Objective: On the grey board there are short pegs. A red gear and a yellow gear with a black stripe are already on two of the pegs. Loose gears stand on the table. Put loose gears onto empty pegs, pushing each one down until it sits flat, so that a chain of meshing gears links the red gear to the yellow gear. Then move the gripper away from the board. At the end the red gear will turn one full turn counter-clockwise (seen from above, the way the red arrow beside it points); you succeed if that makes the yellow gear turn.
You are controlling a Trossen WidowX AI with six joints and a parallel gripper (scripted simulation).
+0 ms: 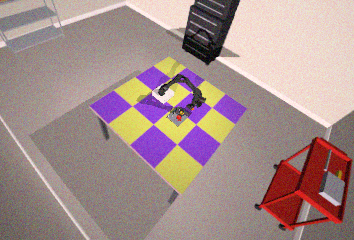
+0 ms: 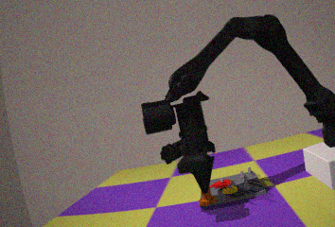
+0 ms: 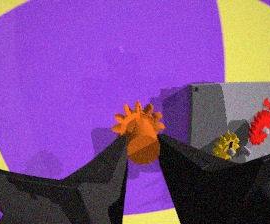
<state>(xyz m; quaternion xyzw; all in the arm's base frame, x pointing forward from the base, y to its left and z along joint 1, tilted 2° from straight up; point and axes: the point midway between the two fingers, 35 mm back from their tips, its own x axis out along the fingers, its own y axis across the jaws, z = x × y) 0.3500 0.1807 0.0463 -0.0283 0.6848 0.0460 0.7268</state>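
Note:
My gripper [image 2: 206, 190] [image 3: 141, 141] points down and is shut on the upright handle of an orange gear [image 2: 207, 201] [image 3: 138, 120], beside the board. The gear is low over the table; whether it touches the table I cannot tell. The grey board [image 3: 241, 95] lies to the right in the wrist view. On it are the red gear [image 2: 220, 183] [image 3: 259, 128] and, close by, the yellow gear [image 2: 230, 190] [image 3: 225, 146], whose black stripe shows in the wrist view. The right finger hides part of the board.
Grey pegs [image 2: 249, 173] stand up from the board's far part in the exterior view. A white block [image 2: 320, 163] [image 1: 163, 94] is under the arm's base. The table [image 1: 155, 148] is checkered purple and yellow. A red cart [image 1: 286, 187] and a black cabinet [image 1: 212, 11] stand off the table.

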